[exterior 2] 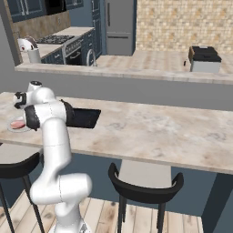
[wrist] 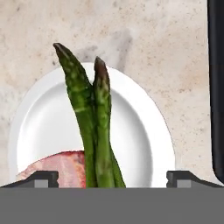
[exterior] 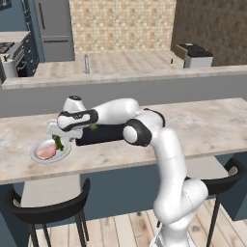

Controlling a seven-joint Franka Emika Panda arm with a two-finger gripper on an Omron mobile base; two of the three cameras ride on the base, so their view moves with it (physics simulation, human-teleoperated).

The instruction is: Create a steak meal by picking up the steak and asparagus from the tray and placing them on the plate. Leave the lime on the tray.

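In the left base view the arm reaches toward the left of the frame, and the tool (exterior: pixel 60 140) hangs just above the plate (exterior: pixel 39 157) at centre left of the worktop (exterior: pixel 202 125). One steak (exterior: pixel 47 152) lies flat on that plate. The asparagus (exterior: pixel 59 143) rests on the plate's right part. To the right, partly behind the forearm, lies the black tray (exterior: pixel 99 135), with a small green spot at its upper left edge that is probably the lime (exterior: pixel 93 127).

In the right base view the plate (exterior 2: pixel 12 128) with the steak (exterior 2: pixel 18 124) sits at the far left edge of the frame, and the tray (exterior 2: pixel 84 117) lies just right of the arm's elbow.

In the hand view the asparagus (wrist: pixel 89 118) rises from between the two finger tips at the bottom, but the tool is open, with a wide gap between each finger and the asparagus. Two stalk tips can be counted. Behind them is the white plate (wrist: pixel 48 118), with the steak (wrist: pixel 59 168) at lower left and the tray's (wrist: pixel 216 87) edge along the right.

The stalks look light, thin and fairly stiff, likely to roll or pivot if pinched loosely, so a hold across the bunch near its middle seems best. The steak seems soft and limp.
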